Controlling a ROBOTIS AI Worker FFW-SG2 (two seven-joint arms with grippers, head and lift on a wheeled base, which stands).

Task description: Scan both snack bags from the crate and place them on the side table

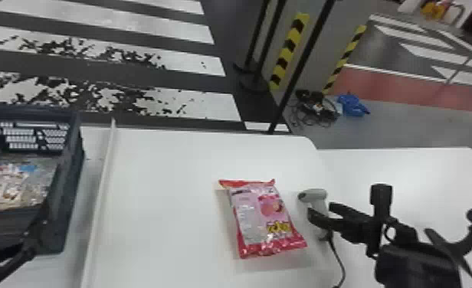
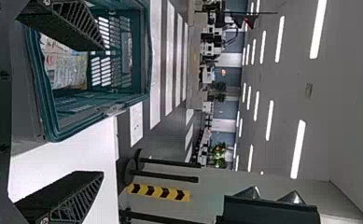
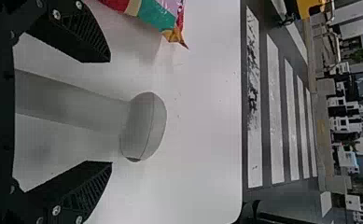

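The pink-and-red plastic snack bag (image 1: 262, 214) lies near the right edge of the white worktop (image 1: 162, 191); a pale packet (image 1: 17, 184) is in the dark plastic crate (image 1: 73, 199). Both probably need scanning, then placing. The right end effector (image 3: 110, 111) is open around the grey scanner (image 3: 144, 126), the left end effector (image 2: 103, 111) also open.

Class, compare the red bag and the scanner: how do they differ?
The red bag is brightly printed; the scanner is plain pale grey. The scanner has a cord; the bag has none. The bag lies on the table; the scanner is between the right tool's open fingers.
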